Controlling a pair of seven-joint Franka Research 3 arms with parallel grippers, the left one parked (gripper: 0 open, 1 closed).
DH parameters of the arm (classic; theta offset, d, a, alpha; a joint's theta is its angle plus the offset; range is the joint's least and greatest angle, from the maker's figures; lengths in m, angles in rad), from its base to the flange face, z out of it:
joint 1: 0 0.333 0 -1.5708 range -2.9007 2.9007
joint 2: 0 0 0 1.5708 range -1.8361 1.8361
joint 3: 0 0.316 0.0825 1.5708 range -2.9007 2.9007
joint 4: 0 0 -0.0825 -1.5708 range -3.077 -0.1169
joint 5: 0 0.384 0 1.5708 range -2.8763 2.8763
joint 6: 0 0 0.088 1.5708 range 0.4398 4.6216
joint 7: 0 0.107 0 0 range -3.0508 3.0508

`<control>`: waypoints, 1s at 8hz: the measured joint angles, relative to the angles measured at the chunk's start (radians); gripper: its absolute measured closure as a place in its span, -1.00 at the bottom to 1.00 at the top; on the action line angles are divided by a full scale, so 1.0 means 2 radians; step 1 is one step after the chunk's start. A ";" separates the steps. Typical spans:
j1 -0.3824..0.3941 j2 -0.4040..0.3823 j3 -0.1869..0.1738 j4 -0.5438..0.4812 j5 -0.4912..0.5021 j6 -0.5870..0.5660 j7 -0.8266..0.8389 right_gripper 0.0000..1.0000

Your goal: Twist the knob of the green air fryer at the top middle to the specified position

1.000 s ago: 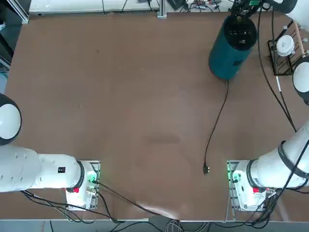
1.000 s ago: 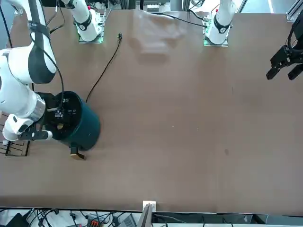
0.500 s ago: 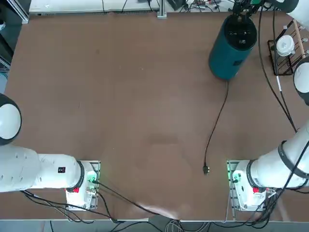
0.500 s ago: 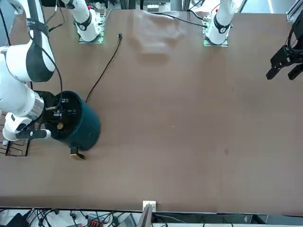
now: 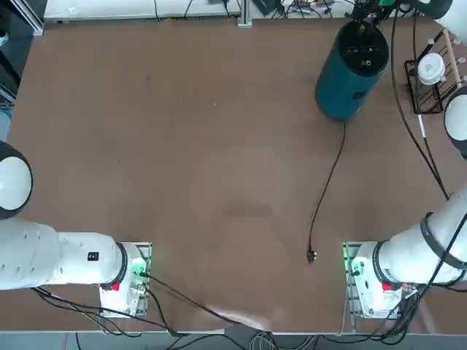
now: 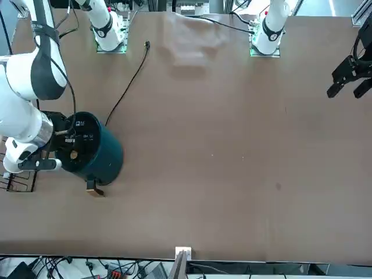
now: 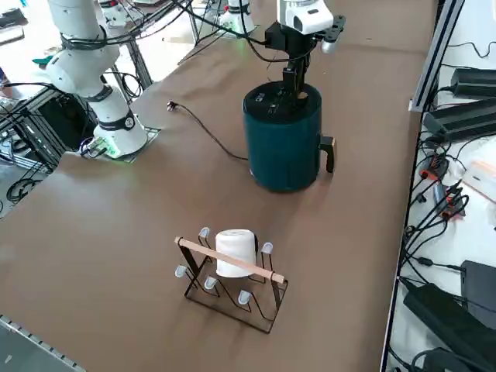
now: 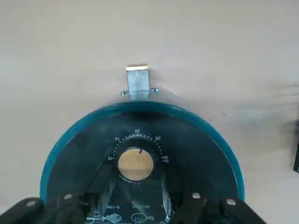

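Brown table (image 5: 182,146) — right gripper (image 8: 135,193) straddles knob (image 8: 135,164); wire rack (image 7: 232,275) nearby.

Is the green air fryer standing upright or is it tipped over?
Upright. The green air fryer stands on its base on the table, and its black top panel with the knob faces up.

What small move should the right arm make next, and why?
Probably close the jaws on the knob. The right gripper hangs over the air fryer, its open jaws flanking the knob on both sides without clearly touching it, so no twist can start yet.
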 joint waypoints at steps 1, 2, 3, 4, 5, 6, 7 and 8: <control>0.000 0.000 0.000 0.000 0.000 0.000 0.000 -0.28; 0.000 0.000 0.000 0.000 0.000 0.000 0.000 -0.28; 0.000 0.000 0.000 0.000 0.000 0.001 0.000 -0.28; 0.000 0.000 0.000 0.000 0.000 0.002 0.000 -0.28; 0.000 0.000 0.000 0.000 0.000 0.006 0.000 -0.28; 0.000 0.000 0.000 0.000 0.000 0.009 0.000 -0.28; 0.000 0.000 0.000 0.000 0.000 0.012 0.000 -0.28; 0.000 0.000 0.000 0.000 0.000 0.015 0.000 -0.28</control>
